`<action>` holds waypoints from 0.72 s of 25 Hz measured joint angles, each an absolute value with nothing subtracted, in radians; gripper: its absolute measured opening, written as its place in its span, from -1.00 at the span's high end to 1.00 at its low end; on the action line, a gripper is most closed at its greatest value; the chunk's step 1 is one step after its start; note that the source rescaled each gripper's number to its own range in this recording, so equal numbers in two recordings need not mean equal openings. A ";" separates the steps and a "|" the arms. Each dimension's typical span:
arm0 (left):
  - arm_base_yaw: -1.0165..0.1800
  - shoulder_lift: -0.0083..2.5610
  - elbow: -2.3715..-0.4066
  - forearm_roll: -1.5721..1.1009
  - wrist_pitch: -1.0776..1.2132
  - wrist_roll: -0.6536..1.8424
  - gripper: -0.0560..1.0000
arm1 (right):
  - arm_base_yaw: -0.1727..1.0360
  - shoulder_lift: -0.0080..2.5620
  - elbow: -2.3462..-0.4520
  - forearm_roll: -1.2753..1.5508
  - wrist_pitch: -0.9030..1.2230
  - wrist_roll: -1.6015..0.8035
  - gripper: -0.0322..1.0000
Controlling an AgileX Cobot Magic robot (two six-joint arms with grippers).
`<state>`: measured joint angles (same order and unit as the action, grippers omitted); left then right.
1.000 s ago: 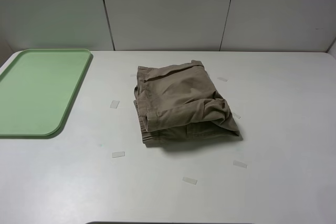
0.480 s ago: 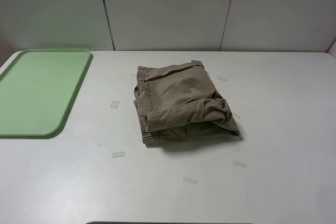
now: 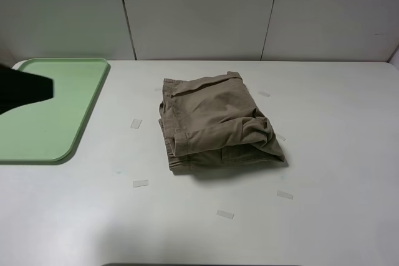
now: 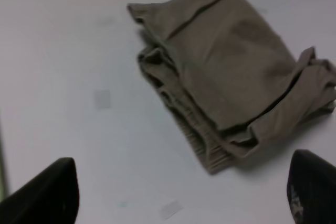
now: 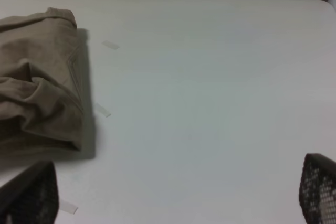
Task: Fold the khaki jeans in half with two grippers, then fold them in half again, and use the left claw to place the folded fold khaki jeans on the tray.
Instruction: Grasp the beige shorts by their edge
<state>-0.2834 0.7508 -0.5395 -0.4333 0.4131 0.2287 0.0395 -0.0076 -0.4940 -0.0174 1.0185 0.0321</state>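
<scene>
The khaki jeans (image 3: 218, 123) lie folded into a thick bundle at the table's middle, with nothing touching them. They also show in the left wrist view (image 4: 231, 72) and in the right wrist view (image 5: 39, 82). The pale-green tray (image 3: 62, 123) sits flat at the far left. A blurred black part of my left arm (image 3: 25, 88) reaches in from the left edge, above the tray. My left gripper (image 4: 181, 195) is open and holds nothing, well short of the jeans. My right gripper (image 5: 173, 190) is wide open over bare table, to the right of the jeans.
Small clear tape marks dot the white table (image 3: 336, 154) around the garment: one to its left (image 3: 136, 123), one in front left (image 3: 140, 184), one in front (image 3: 225, 214). Grey wall panels close off the back.
A black part of my left arm has come into the high view at the left edge, over the tray. The jeans lie as before.
</scene>
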 joint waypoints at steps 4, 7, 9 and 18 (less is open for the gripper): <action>-0.249 0.955 -0.540 -0.778 0.313 0.505 -0.68 | 0.039 -0.008 -0.494 -0.017 1.018 0.031 -1.00; -0.233 1.075 -0.540 -1.049 0.304 0.749 -0.68 | 0.039 -0.008 -0.494 -0.018 1.018 0.031 -1.00; -0.230 1.141 -0.540 -1.227 0.329 0.882 -0.68 | 0.039 -0.008 -0.494 -0.018 1.018 0.031 -1.00; -0.230 1.399 -0.540 -1.565 0.427 1.133 -0.68 | 0.039 -0.008 -0.494 -0.018 1.018 0.031 -1.00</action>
<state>-0.2305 1.3992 -0.5403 -1.5650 0.4271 1.1331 0.0395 -0.0076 -0.4940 -0.0177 1.0185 0.0312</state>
